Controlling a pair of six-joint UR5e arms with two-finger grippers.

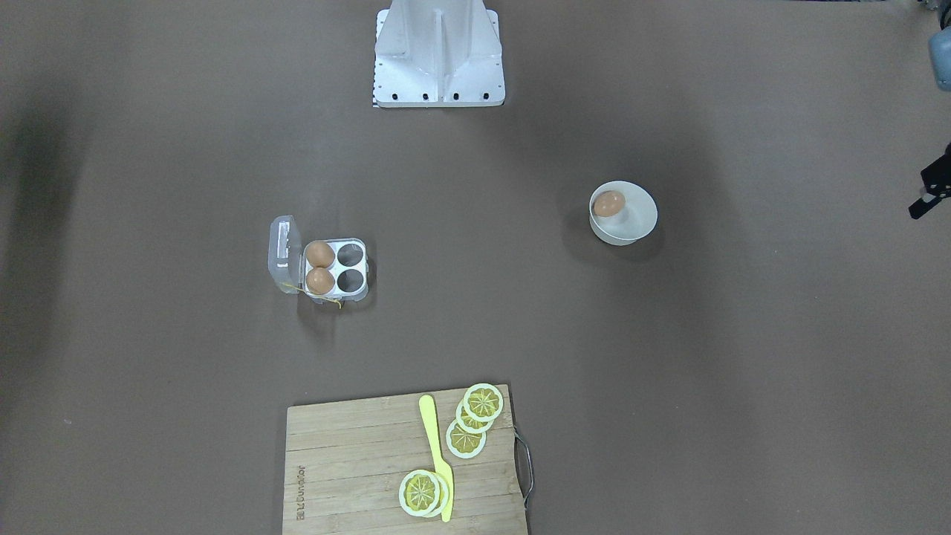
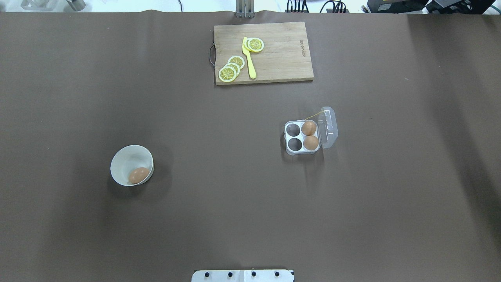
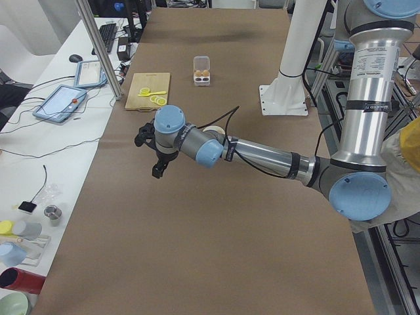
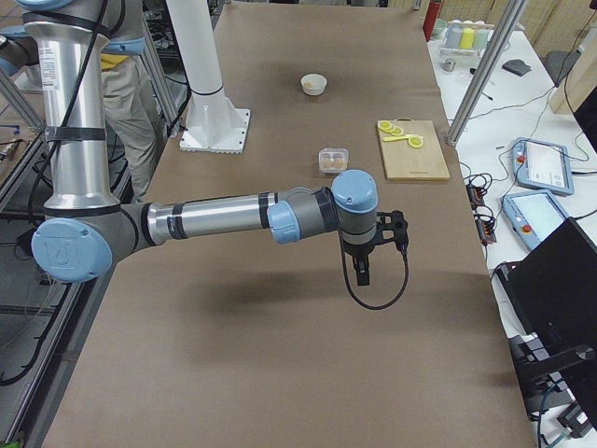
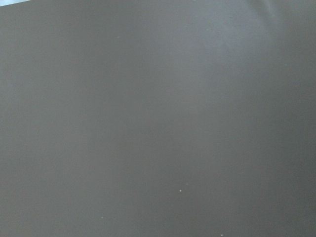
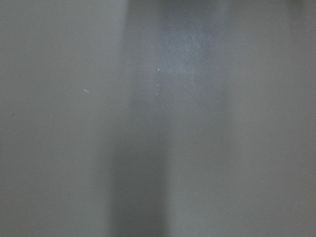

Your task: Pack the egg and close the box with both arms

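Note:
One light-brown egg (image 1: 609,203) lies in a round white bowl (image 1: 633,223); it also shows in the overhead view (image 2: 138,175). The box (image 1: 336,267) stands open with its clear lid (image 1: 283,253) folded back. It holds two eggs (image 2: 309,127) in the cells next to the lid, and the other two cells are empty. My left gripper (image 3: 157,167) hangs above bare table far from the bowl; only its edge shows in the front view (image 1: 932,189). My right gripper (image 4: 362,271) hangs above bare table, away from the box (image 4: 332,161). I cannot tell whether either is open or shut.
A wooden cutting board (image 2: 282,58) with lemon slices (image 2: 231,69) and a yellow knife (image 2: 249,58) lies at the table's far edge. The white metal stand (image 1: 438,59) is at the robot's side. Both wrist views show only brown table surface.

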